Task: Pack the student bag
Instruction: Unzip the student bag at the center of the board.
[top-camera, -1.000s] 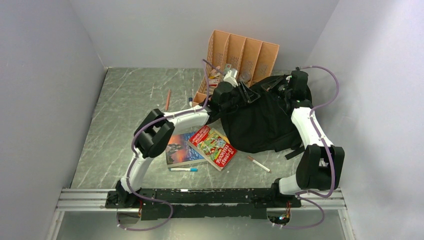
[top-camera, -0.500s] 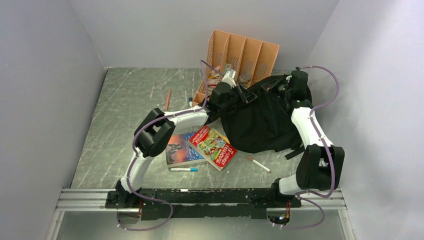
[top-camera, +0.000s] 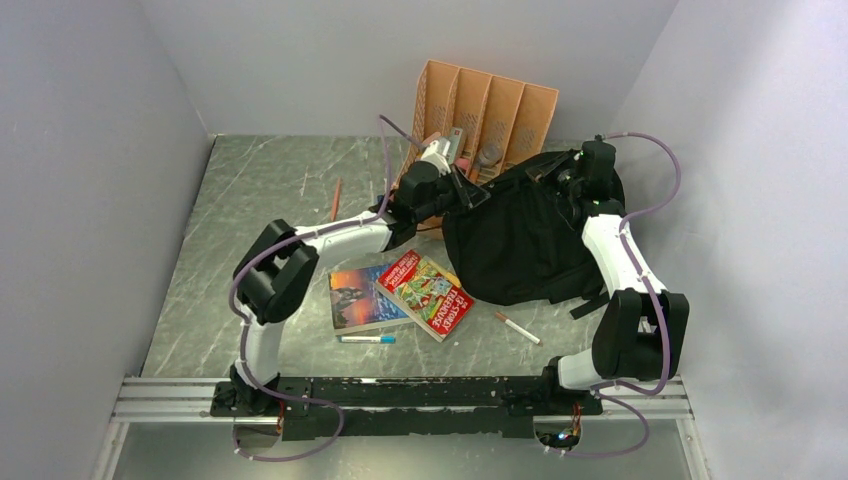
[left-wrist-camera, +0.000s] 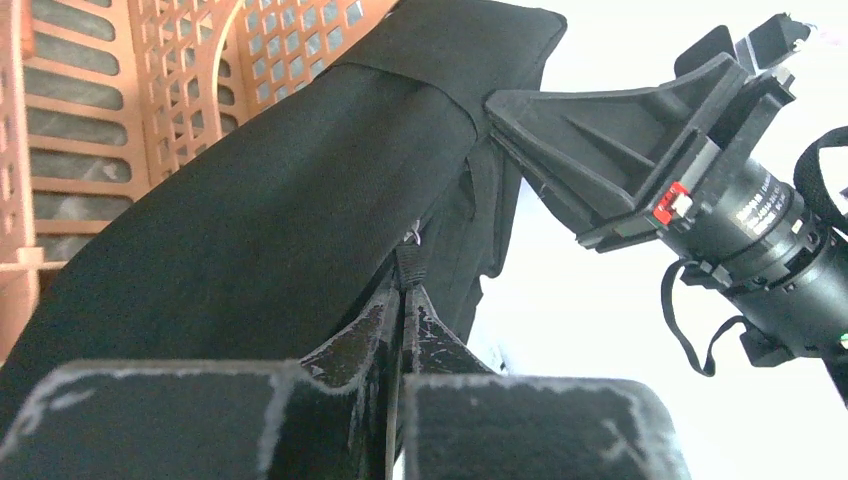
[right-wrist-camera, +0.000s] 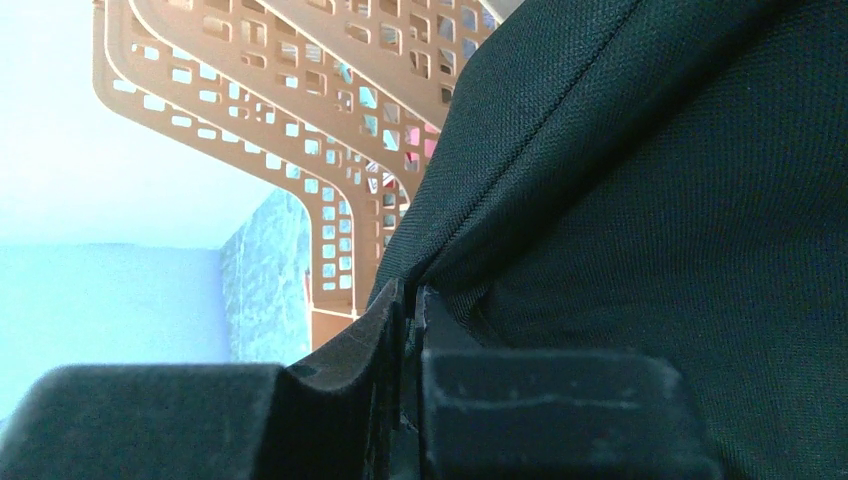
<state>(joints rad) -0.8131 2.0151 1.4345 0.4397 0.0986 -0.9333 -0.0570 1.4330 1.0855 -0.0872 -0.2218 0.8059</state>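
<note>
An orange pencil (top-camera: 336, 199) lies alone on the marbled grey table (top-camera: 250, 260). To its right, a red-covered book (top-camera: 428, 292) overlaps a dark-covered book (top-camera: 356, 297), with a blue pen (top-camera: 366, 339) just in front of them. The left gripper (left-wrist-camera: 405, 292), jaws pressed together, pinches the zipper pull at the upper left edge of the student bag (top-camera: 520, 245). The bag slumps at the table's right rear, against the orange slotted organizer (top-camera: 490, 100). A white pen (top-camera: 517, 327) lies near the bag's front edge. The right gripper (right-wrist-camera: 410, 300) is clamped tight on a seam at the bag's far top corner.
</note>
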